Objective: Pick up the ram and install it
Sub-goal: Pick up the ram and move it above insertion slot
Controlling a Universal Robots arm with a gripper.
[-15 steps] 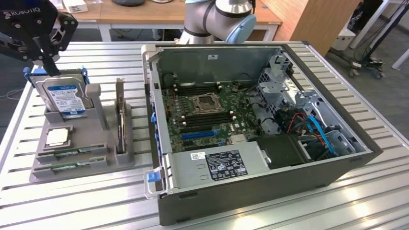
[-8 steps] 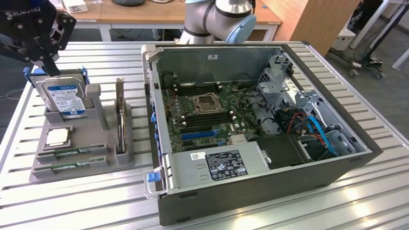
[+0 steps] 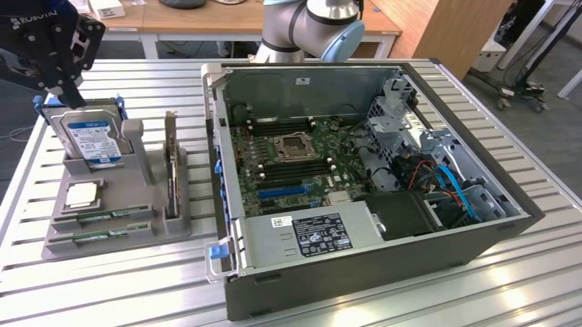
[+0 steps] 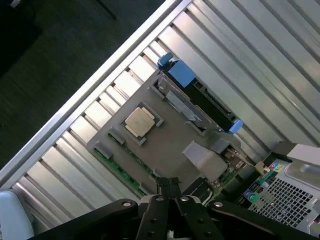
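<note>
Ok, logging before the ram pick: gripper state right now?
Gripper: shut, holding nothing.

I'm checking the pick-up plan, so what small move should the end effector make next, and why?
Probably shift it across the grey holder until it is over the ram. The end effector is shut and hangs high over the middle of the holder, while the ram stands on edge in its slots at one end, untouched.

ram (image 3: 113,215) | thin green stick | standing in a grey holder (image 3: 171,228) slot | second stick (image 3: 98,237) just beside
</note>
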